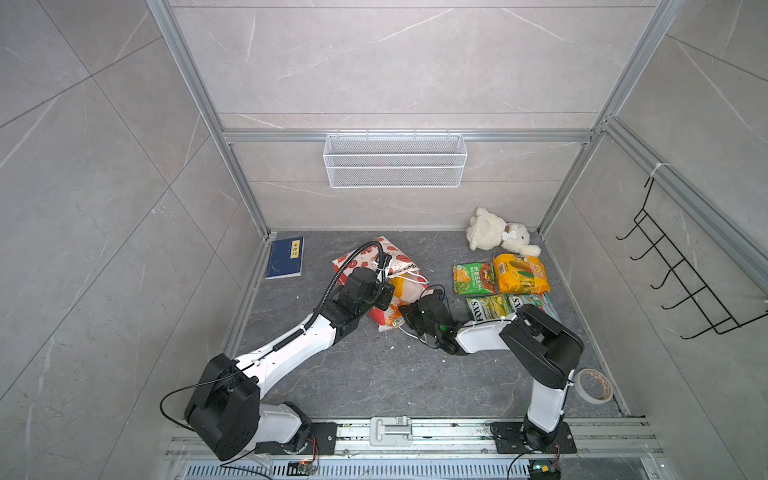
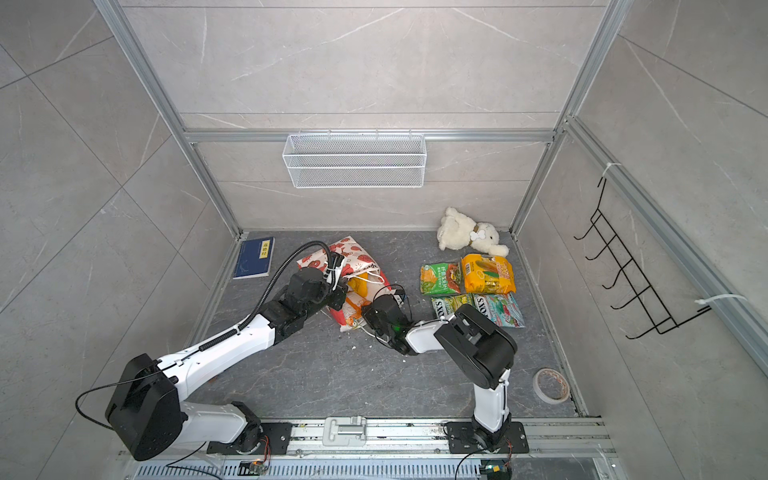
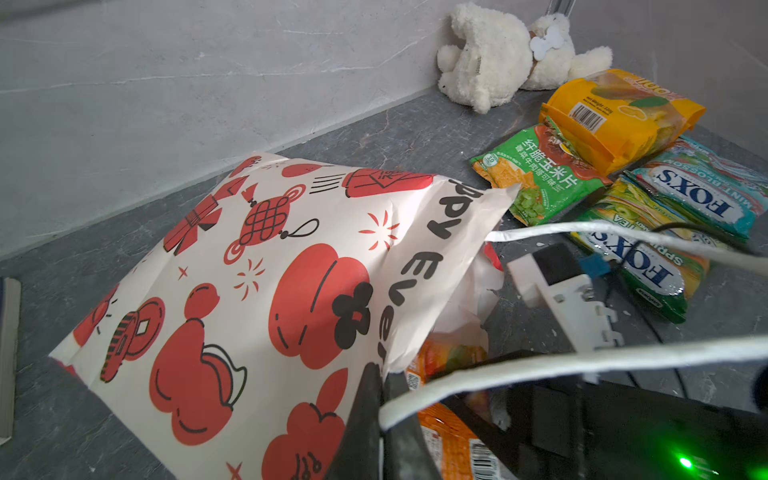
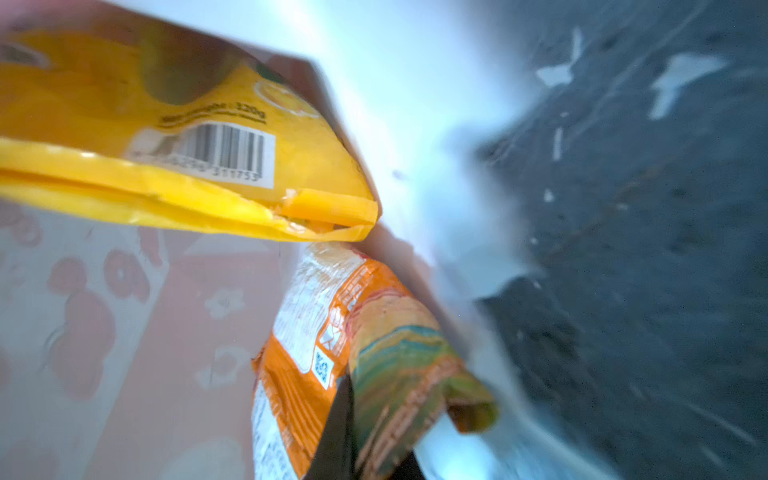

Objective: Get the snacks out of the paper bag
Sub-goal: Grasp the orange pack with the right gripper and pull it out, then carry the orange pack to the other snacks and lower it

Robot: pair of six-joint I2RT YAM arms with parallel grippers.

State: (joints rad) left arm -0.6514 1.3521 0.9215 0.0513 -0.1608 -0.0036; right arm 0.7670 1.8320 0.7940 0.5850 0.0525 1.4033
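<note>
Your left tool [image 3: 380,384] is clenched on the rim of the paper bag [image 3: 257,291], which lies on its side mid-table [image 1: 374,382]. Your right tool [image 4: 365,440] grips the orange packet [image 4: 299,374] at the bag's mouth (yellow packet [image 4: 166,166] also inside). The green packet [image 1: 473,277], yellow mango packet [image 1: 520,274] and two FOX'S packets [image 1: 490,308] lie together to the right of the bag.

We noted that both top views looked steeply down from high above onto the whole floor [image 1: 374,374], framed almost identically. The left wrist camera looked low and close across the paper bag [image 3: 249,291] toward the plush toy [image 3: 498,54], both shared with the top views. The right wrist camera sat nearest, at the bag's mouth, sharing the orange packet [image 4: 299,374] with the left wrist view.
</note>
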